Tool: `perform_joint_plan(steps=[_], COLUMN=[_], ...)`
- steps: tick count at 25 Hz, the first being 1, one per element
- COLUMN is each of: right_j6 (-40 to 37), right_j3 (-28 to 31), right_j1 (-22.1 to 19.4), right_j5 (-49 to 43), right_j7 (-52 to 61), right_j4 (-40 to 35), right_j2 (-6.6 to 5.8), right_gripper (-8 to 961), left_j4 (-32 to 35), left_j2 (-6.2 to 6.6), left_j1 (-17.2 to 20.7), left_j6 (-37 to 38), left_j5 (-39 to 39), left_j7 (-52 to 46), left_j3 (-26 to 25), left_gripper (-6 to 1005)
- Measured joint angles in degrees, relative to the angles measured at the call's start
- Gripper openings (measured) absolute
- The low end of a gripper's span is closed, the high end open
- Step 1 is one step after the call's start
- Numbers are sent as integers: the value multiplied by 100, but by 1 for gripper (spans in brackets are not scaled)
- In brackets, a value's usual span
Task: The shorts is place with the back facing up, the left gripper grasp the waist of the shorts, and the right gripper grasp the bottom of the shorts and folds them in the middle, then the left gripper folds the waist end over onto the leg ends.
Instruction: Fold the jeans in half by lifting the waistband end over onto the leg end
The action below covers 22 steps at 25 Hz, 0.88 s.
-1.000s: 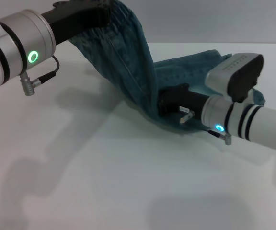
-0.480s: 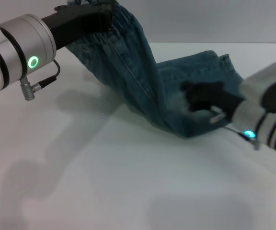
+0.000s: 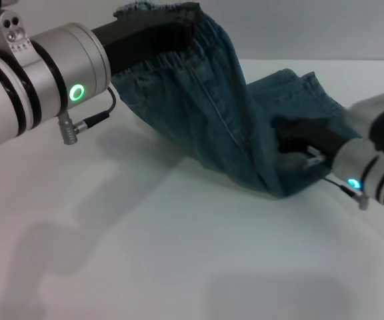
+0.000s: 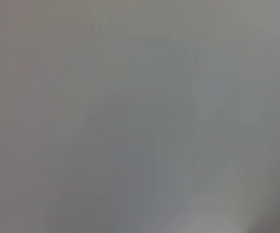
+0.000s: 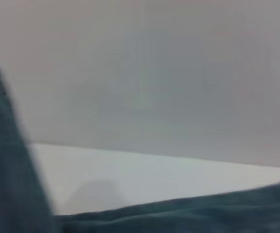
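The blue-green washed denim shorts (image 3: 225, 127) are seen partly lifted off a plain white, matt table (image 3: 152, 253), on which soft grey shadows of the arms are cast at the near left. The gathered, ruffled elastic waist of the shorts (image 3: 162, 63) is held well above the surface at the far left, clamped in the left gripper (image 3: 153, 33), a black claw on a silver cylindrical wrist with a glowing green ring light. From that raised band the cloth is draped down and to the right in a long slanted fold, until the table is met near the middle right. The remainder of the garment, a darker flat stretch of denim, is laid on the table towards the far right.

The right gripper (image 3: 299, 143), a black blocky claw on a pale silver-white wrist with a small blue light and a thin cable, is placed low at the right, just against the lower fold of the shorts; whether its fingers are closed on the cloth cannot be told, as that part is blurred.

Behind the table a bare pale grey wall (image 3: 312, 27) is shown. Nothing but a featureless grey field is given by the left wrist view. In the right wrist view, blurred denim (image 5: 179, 218) is seen in front of the white table edge (image 5: 145, 174) and the grey wall.
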Motion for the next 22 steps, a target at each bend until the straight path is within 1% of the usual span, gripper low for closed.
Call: perform_joint_plan(steps=[4, 8, 13, 17, 20, 22], right_j6=[-6, -8, -20, -55, -295, -502], right_j3=[-719, -1227, -1639, -1983, -2220, -2301], right_j1=[264, 337, 503, 750, 880, 855], right_j5=[252, 302, 306, 350, 378, 381], right_j7=[337, 729, 1095, 1240, 1245, 1180], right_j4=[43, 297, 410, 429, 555, 726], right_j2=[11, 1, -4, 13, 26, 27], right_gripper=[-1, 0, 0, 0, -1, -1], left_j4=[-38, -51, -53, -30, 15, 30], left_j2=[-1, 1, 6, 8, 8, 8], left_j1=[33, 47, 83, 82, 72, 77], left_j6=[0, -20, -12, -7, -3, 0], left_j5=[-24, -28, -30, -30, -30, -30], left_j7=[2, 2, 2, 2, 2, 2], left_j3=[77, 85, 79, 55, 50, 45], left_gripper=[6, 6, 5, 5, 5, 5])
